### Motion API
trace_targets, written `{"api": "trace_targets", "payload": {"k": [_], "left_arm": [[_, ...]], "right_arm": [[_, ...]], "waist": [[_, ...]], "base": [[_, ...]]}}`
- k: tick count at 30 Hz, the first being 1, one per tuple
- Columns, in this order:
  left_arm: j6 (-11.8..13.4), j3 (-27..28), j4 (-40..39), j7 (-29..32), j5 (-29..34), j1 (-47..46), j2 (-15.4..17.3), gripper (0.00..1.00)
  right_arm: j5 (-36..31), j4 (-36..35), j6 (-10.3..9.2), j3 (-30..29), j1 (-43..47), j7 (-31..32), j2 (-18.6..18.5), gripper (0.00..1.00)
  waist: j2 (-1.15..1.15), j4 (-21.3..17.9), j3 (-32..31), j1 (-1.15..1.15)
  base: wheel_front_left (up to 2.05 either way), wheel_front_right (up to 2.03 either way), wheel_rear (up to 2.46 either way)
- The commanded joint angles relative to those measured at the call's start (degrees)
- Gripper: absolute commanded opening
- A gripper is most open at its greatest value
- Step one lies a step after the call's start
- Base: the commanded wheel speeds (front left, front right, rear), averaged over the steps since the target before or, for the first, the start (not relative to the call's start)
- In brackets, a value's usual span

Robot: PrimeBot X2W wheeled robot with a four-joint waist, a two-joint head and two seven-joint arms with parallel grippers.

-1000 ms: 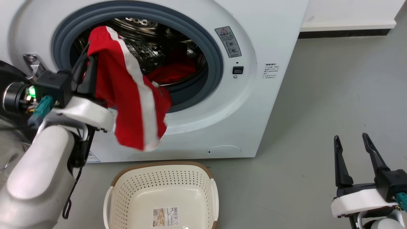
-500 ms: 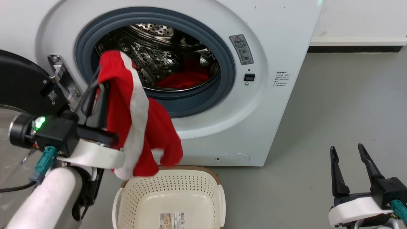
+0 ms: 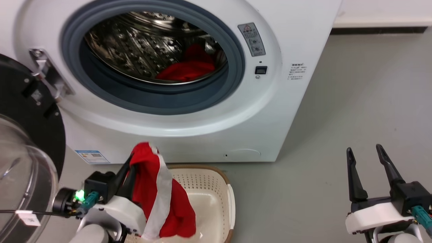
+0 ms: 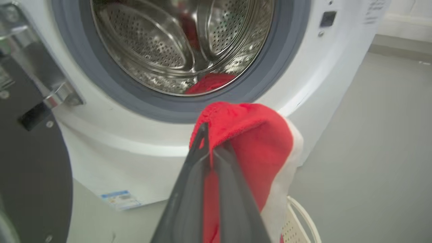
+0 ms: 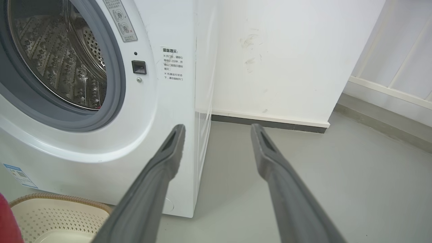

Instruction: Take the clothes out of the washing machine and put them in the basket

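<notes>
My left gripper [image 3: 130,163] [image 4: 211,140] is shut on a red garment with a white stripe [image 3: 158,195] [image 4: 253,141], which hangs down into the cream basket [image 3: 216,185] [image 5: 50,216] on the floor before the washing machine [image 3: 270,111] [image 5: 168,101]. More red clothes [image 3: 185,69] [image 4: 209,82] lie at the bottom of the steel drum. The washer's black-framed glass door [image 3: 23,162] stands open at the left. At the lower right my right gripper [image 3: 364,153] [image 5: 217,131] is open and holds nothing.
Grey floor [image 3: 354,101] stretches to the right of the washer up to a white wall with a dark baseboard [image 5: 270,123]. The door hinge [image 3: 44,67] juts out at the left of the porthole.
My left gripper has come down from in front of the porthole to the basket, carrying the red garment, whose lower end now hangs inside the basket. The camera has shifted too. The right gripper has stayed put.
</notes>
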Motion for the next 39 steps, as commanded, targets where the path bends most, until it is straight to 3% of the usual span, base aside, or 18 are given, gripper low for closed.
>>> {"api": "trace_targets", "payload": {"k": [1,16,22,29,39], "left_arm": [[-0.90,-0.06,3.24,-0.65,0.05,-0.21,-0.66,0.00],[-9.42,0.40,30.59,-1.66,6.15,-12.90,-8.09,0.00],[-10.47,0.71,39.38,-1.66,9.37,-17.26,-8.13,0.00],[-10.80,2.25,42.83,-1.67,11.41,-20.49,-7.53,0.00],[-11.58,3.74,47.44,-1.67,13.66,-25.54,-9.56,0.00]], "right_arm": [[-0.39,-0.40,-0.04,0.12,-0.90,-0.12,-0.05,1.00],[-0.92,-4.44,-0.04,0.35,-5.14,-0.12,-0.03,1.00],[0.83,-6.74,-0.05,0.85,-6.27,-0.12,-0.03,1.00],[1.76,-7.85,-0.04,1.58,-6.91,-0.12,0.00,1.00],[1.85,-9.54,-0.04,2.07,-8.21,-0.12,-0.01,1.00]], "waist": [[0.00,-1.31,2.39,0.00],[0.00,-7.40,20.71,0.00],[0.00,-10.85,27.32,0.00],[0.00,-12.62,32.26,0.00],[0.00,-12.08,37.40,0.00]], "base": [[0.00,0.00,0.00],[0.00,0.00,0.00],[0.00,0.00,0.00],[0.00,0.00,0.00],[0.00,0.00,0.00]]}}
